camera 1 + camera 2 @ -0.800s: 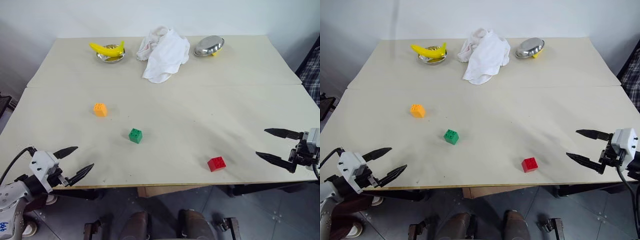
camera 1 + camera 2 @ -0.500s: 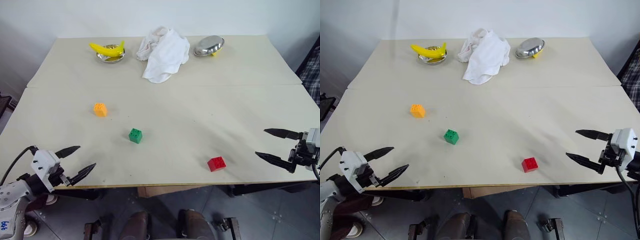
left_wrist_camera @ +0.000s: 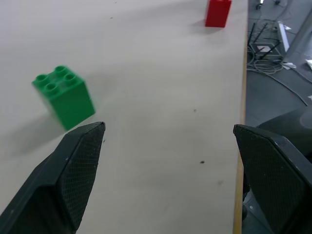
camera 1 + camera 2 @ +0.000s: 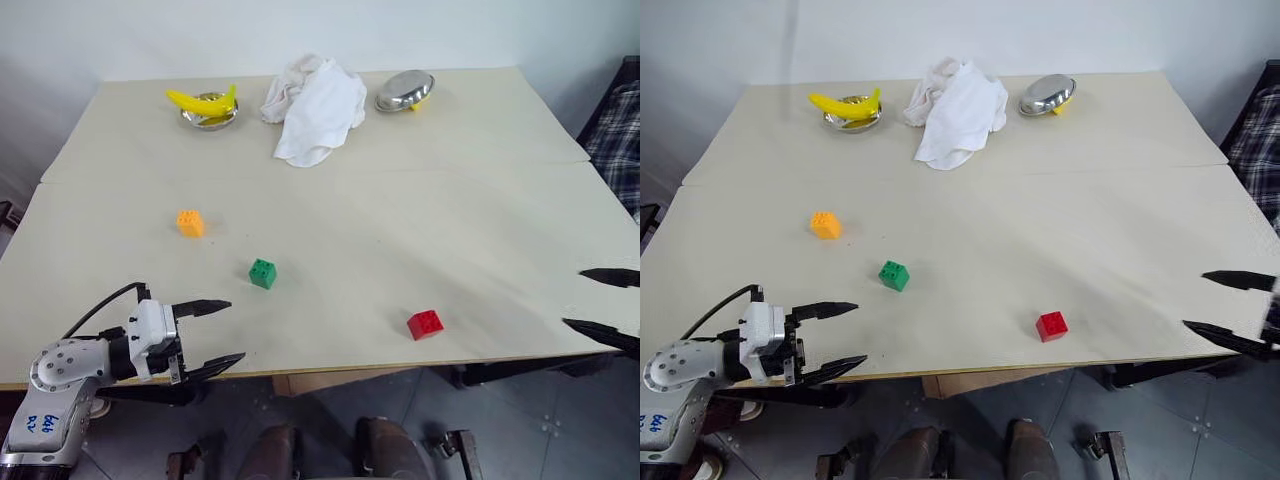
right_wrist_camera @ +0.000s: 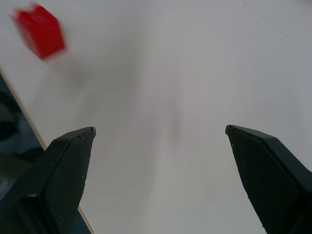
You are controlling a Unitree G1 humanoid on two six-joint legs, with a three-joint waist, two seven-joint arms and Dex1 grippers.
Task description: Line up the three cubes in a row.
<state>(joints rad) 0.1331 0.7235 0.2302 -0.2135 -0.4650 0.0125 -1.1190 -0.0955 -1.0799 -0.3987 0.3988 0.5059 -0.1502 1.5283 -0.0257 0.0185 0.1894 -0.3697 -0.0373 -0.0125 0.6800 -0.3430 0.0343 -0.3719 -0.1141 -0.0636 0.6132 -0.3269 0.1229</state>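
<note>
left eye view has the table (image 4: 480, 200) with the three cubes strung out on a slant toward its near edge: the orange cube (image 4: 189, 222) sits toward the left edge, the green cube (image 4: 262, 273) nearer the middle, and the red cube (image 4: 425, 324) closest to the near edge, each well apart from the others. the slant is close to straight but the gaps are uneven, so the row reads as not yet made.

the left gripper (image 4: 213, 331) hangs at the near edge by the left corner, jaws spread wide and empty, aimed toward the green cube, which the left wrist view shows just beyond one fingertip. the right gripper (image 4: 603, 310) sits off the right end of the near edge, jaws also wide apart and holding nothing, with the red cube ahead of it and off to one side in the right wrist view.

risks from here, as i judge them: the red cube lies near the table's near edge, so a sweeping finger could knock it off. these blocks look light and smooth, so a finger arriving off-centre may skid the green cube away instead of bracketing it. along the far edge lie a banana (image 4: 199, 99) on a bowl, a white cloth (image 4: 312, 107) and a steel bowl (image 4: 404, 90), well clear of the work.
</note>
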